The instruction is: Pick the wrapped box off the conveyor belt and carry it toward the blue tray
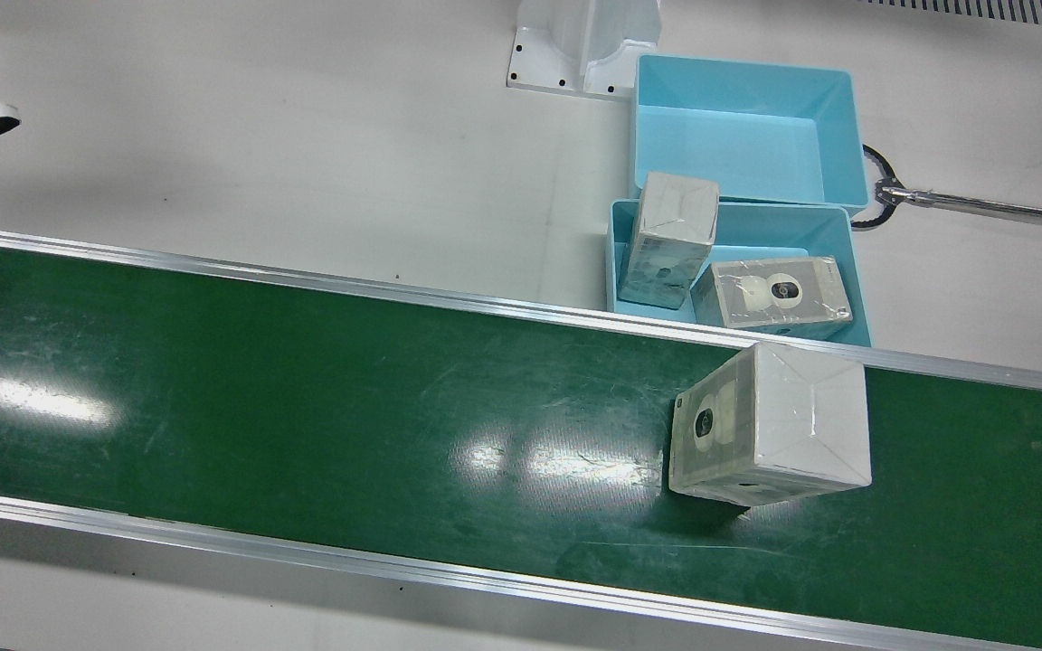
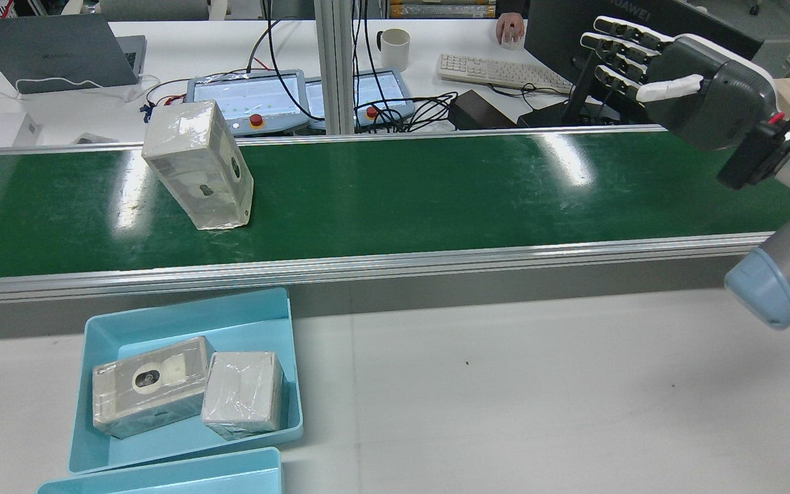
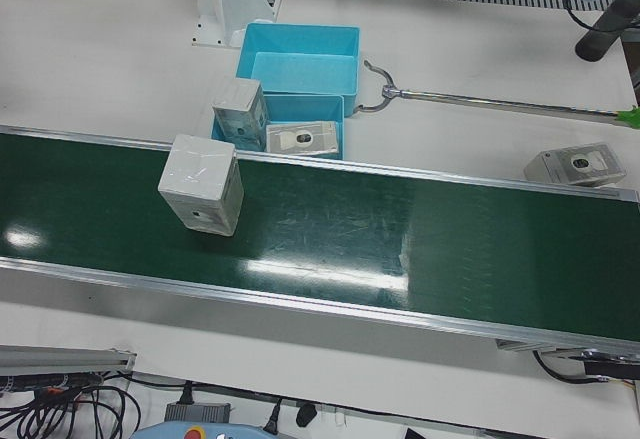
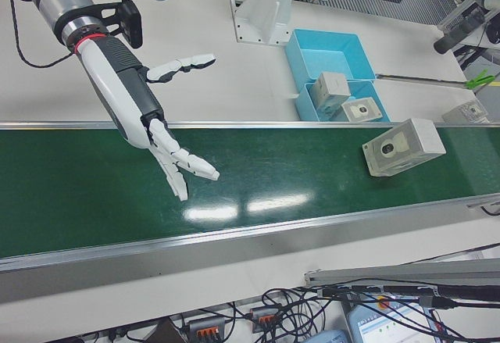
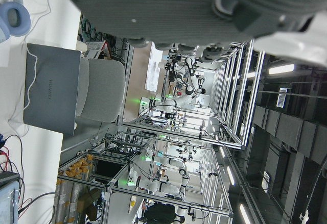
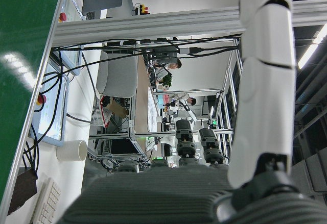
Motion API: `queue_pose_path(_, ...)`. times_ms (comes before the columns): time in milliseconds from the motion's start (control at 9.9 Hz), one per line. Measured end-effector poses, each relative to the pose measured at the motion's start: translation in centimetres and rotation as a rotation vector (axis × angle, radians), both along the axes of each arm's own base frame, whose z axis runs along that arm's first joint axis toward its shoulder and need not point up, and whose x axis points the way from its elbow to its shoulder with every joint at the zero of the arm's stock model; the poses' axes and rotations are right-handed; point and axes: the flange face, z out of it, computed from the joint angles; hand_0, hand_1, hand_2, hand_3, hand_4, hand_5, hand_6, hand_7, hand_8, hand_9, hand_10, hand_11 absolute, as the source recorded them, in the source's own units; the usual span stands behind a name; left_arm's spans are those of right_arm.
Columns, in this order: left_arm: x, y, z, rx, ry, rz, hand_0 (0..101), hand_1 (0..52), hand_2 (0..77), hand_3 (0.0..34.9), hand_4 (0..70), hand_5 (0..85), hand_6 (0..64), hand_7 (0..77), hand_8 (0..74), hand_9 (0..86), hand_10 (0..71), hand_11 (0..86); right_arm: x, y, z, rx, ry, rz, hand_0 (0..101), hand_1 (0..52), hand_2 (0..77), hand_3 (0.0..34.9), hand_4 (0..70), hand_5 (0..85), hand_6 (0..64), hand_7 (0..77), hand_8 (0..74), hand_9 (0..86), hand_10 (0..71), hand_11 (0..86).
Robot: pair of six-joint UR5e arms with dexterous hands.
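Observation:
A wrapped white box (image 1: 770,425) printed with a camera stands tilted on the green conveyor belt (image 1: 304,389); it also shows in the rear view (image 2: 199,165) and the left-front view (image 3: 200,184). Just beyond the belt's rail sits the blue tray (image 1: 613,262), with two wrapped boxes (image 2: 151,384) (image 2: 243,394) inside. My right hand (image 4: 148,108) hovers open over the other end of the belt, fingers spread, far from the box and holding nothing. Of my left hand (image 5: 204,9) only the palm, thumb and fingertips show, high up in the left hand view.
A second blue tray (image 1: 738,145), empty, stands behind the first. A metal rod with a hook (image 1: 982,206) and another wrapped box (image 3: 577,166) lie on the white table. Past the belt are a keyboard (image 2: 498,70), a mug (image 2: 395,48) and a person's hand (image 2: 508,27).

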Motion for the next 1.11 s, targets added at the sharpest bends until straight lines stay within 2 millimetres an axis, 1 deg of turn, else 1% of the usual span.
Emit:
queue_pose_path(101, 0.0, 0.0, 0.0, 0.0, 0.0, 0.0, 0, 0.0, 1.1, 0.0, 0.0, 1.1, 0.0, 0.5, 0.5, 0.0, 0.5, 0.5, -0.01, 0.0, 0.01, 0.0, 0.0, 0.0, 48, 15.3, 9.8, 6.7, 1.6, 14.7, 0.0, 14.2, 0.0, 2.2, 0.0, 1.6)
queue_pose_path(202, 0.0, 0.0, 0.0, 0.0, 0.0, 0.0, 0, 0.0, 1.1, 0.0, 0.0, 1.1, 0.0, 0.5, 0.5, 0.0, 0.5, 0.0, -0.05, 0.0, 0.01, 0.0, 0.0, -0.001, 48, 18.0, 10.9, 6.7, 1.6, 15.8, 0.0, 14.2, 0.0, 2.7, 0.0, 1.6)
queue_pose_path(404, 0.0, 0.0, 0.0, 0.0, 0.0, 0.0, 0, 0.0, 0.5, 0.0, 0.0, 1.1, 0.0, 0.5, 0.5, 0.0, 0.5, 0.0, -0.14, 0.02, 0.01, 0.0, 0.0, -0.003, 49, 18.0, 12.0, 6.7, 1.6, 15.3, 0.0, 14.2, 0.0, 2.7, 0.0, 1.6)
queue_pose_path(505, 0.0, 0.0, 0.0, 0.0, 0.0, 0.0, 0, 0.0, 1.1, 0.0, 0.0, 1.1, 0.0, 0.5, 0.5, 0.0, 0.5, 0.0, -0.16, 0.02, 0.01, 0.0, 0.0, -0.003, 49, 16.9, 12.5, 6.8, 1.6, 15.3, 0.0, 14.2, 0.0, 2.7, 0.0, 1.6)
queue_pose_path(606, 0.0, 0.0, 0.0, 0.0, 0.0, 0.0, 0, 0.0, 1.1, 0.0, 0.0, 1.1, 0.0, 0.5, 0.5, 0.0, 0.5, 0.0, -0.16, 0.02, 0.01, 0.0, 0.0, -0.003, 49, 15.8, 10.4, 6.6, 1.6, 15.3, 0.0, 14.2, 0.0, 2.7, 0.0, 1.6)
queue_pose_path(707, 0.0, 0.0, 0.0, 0.0, 0.0, 0.0, 0, 0.0, 1.1, 0.0, 0.0, 1.1, 0.0, 0.5, 0.5, 0.0, 0.5, 0.0, -0.14, 0.01, 0.01, 0.0, 0.0, -0.002, 49, 15.8, 10.4, 6.6, 1.6, 15.3, 0.0, 14.2, 0.0, 2.7, 0.0, 1.6)
queue_pose_path(808, 0.0, 0.0, 0.0, 0.0, 0.0, 0.0, 0, 0.0, 1.1, 0.0, 0.0, 1.1, 0.0, 0.5, 0.5, 0.0, 0.5, 0.0, -0.12, 0.01, 0.0, 0.0, 0.0, -0.002, 48, 15.8, 8.7, 6.6, 0.5, 15.3, 0.0, 14.2, 0.0, 2.7, 0.0, 1.6)
queue_pose_path(1111, 0.0, 0.0, 0.0, 0.0, 0.0, 0.0, 0, 0.0, 1.1, 0.0, 0.0, 1.1, 0.0, 0.5, 0.5, 0.0, 0.5, 0.0, -0.26, 0.0, 0.07, -0.001, 0.001, -0.004, 48, 15.8, 8.7, 6.7, 0.5, 14.2, 0.0, 13.1, 0.0, 2.7, 0.0, 1.6)
